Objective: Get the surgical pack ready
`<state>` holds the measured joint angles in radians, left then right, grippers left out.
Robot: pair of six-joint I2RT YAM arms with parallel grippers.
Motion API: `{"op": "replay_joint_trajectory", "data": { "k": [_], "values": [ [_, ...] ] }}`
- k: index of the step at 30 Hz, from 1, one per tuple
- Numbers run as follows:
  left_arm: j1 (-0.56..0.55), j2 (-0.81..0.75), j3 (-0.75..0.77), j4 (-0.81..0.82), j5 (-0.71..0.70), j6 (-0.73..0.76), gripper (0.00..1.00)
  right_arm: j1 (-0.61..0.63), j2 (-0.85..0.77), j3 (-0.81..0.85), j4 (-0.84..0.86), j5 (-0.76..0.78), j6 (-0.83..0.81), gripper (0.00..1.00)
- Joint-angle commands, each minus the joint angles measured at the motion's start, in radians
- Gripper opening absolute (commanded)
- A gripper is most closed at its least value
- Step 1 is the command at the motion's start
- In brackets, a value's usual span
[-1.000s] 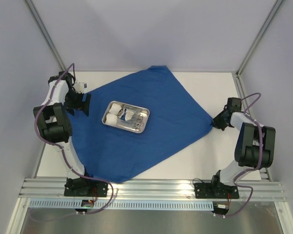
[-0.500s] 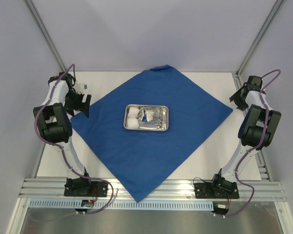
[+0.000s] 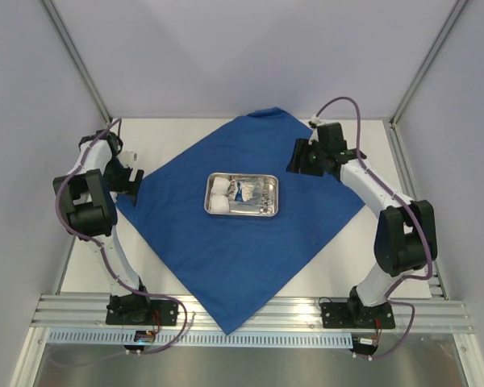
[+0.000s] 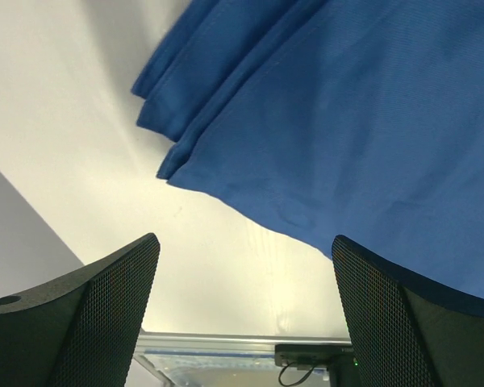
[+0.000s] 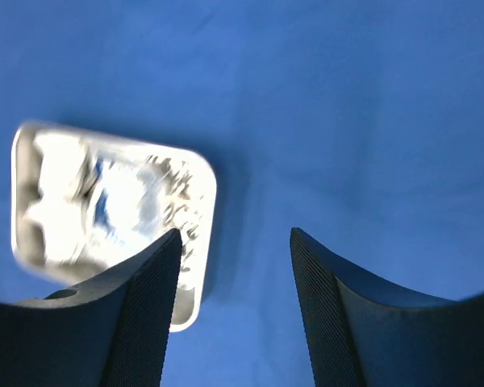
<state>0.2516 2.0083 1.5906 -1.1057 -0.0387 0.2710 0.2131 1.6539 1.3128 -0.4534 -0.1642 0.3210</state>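
The surgical pack's royal-blue drape (image 3: 250,242) lies spread flat as a diamond on the white table. On its middle sits the steel tray (image 3: 271,214), holding white gauze (image 3: 219,197) and silver instruments (image 3: 260,196). My left gripper (image 3: 132,182) is open at the drape's left corner; in the left wrist view the gripper (image 4: 244,242) hangs over bare table with the drape's folded edge (image 4: 185,153) just ahead. My right gripper (image 3: 298,158) hovers open over the drape to the right of the tray. The right wrist view shows this gripper (image 5: 235,234) with nothing between its fingers and the blurred tray (image 5: 105,201) to the left.
Bare white table (image 3: 363,266) shows round the drape's corners. Aluminium rails (image 3: 250,310) run along the near edge, and grey walls with corner posts (image 3: 81,68) close in the sides and back.
The right gripper opened, letting go of the drape's right corner, and swung left over the drape toward the tray. Before that the drape and tray had shifted right. The left arm barely moved.
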Motion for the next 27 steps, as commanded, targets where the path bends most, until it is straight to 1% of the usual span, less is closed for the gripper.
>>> {"op": "replay_joint_trajectory", "data": {
  "k": [1, 2, 3, 6, 7, 9, 13, 16, 17, 19, 22, 24, 25, 27],
  "values": [
    [0.011, -0.028, 0.025, 0.018, -0.036, -0.001, 0.97, 0.034, 0.058, -0.041, 0.054, -0.146, 0.035, 0.58],
    [0.009, -0.029, 0.025, 0.020, -0.033, -0.003, 0.97, 0.052, 0.084, -0.040, 0.067, -0.156, 0.052, 0.58],
    [0.011, -0.028, 0.025, 0.020, -0.029, -0.004, 0.97, 0.058, 0.104, -0.031, 0.080, -0.200, 0.058, 0.57],
    [0.011, -0.025, 0.019, 0.027, -0.023, -0.003, 0.97, 0.086, 0.167, -0.011, 0.088, -0.205, 0.058, 0.53],
    [0.009, -0.025, 0.014, 0.029, -0.026, -0.003, 0.97, 0.091, 0.178, -0.007, 0.094, -0.204, 0.062, 0.50],
    [0.009, -0.025, 0.011, 0.032, -0.021, -0.001, 0.97, 0.092, 0.204, -0.018, 0.116, -0.227, 0.088, 0.49],
    [0.011, -0.028, 0.009, 0.035, 0.000, -0.001, 0.97, 0.095, 0.219, -0.056, 0.147, -0.192, 0.127, 0.46],
    [0.011, -0.026, 0.017, 0.032, 0.010, -0.001, 0.97, 0.100, 0.219, -0.092, 0.160, -0.170, 0.136, 0.40],
    [0.011, -0.028, 0.016, 0.032, 0.011, -0.003, 0.97, 0.104, 0.216, -0.101, 0.162, -0.166, 0.138, 0.36],
    [0.009, -0.029, 0.017, 0.032, 0.014, -0.001, 0.97, 0.108, 0.211, -0.125, 0.176, -0.167, 0.148, 0.34],
    [0.011, -0.026, 0.017, 0.033, 0.022, -0.003, 0.97, 0.124, 0.213, -0.147, 0.185, -0.172, 0.164, 0.33],
    [0.011, -0.026, 0.017, 0.033, 0.025, -0.003, 0.97, 0.147, 0.210, -0.156, 0.180, -0.149, 0.171, 0.28],
    [0.011, -0.025, 0.016, 0.032, 0.029, -0.003, 0.97, 0.154, 0.207, -0.161, 0.176, -0.143, 0.176, 0.23],
    [0.009, -0.025, 0.016, 0.032, 0.031, -0.003, 0.97, 0.166, 0.187, -0.175, 0.176, -0.123, 0.191, 0.20]
  ]
}}
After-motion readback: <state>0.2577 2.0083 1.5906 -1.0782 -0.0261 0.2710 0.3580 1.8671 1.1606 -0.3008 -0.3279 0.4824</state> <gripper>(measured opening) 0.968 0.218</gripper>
